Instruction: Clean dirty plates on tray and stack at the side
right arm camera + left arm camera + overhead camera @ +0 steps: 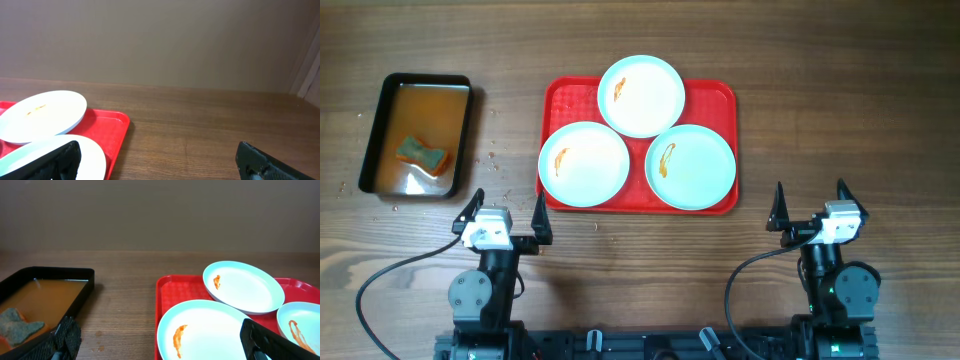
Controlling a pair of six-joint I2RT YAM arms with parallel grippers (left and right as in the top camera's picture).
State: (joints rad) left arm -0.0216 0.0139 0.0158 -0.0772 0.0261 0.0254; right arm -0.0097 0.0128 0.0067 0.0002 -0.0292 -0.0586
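Observation:
Three white plates lie on the red tray (715, 92): a back plate (641, 95), a front-left plate (584, 164) and a front-right plate (690, 167). Each has an orange sauce smear. The back plate's edge rests over the two front plates. My left gripper (506, 215) is open and empty, near the tray's front-left corner. My right gripper (812, 205) is open and empty, to the right of the tray. The left wrist view shows the tray (167, 292) and all three plates, with the front-left plate (210, 330) nearest. The right wrist view shows the tray's right edge (114, 132).
A black tray (380, 120) of brownish water stands at the left, with a green and orange sponge (425, 157) in it. It also shows in the left wrist view (75, 272). Small crumbs lie on the wooden table (840, 110) between it and the red tray.

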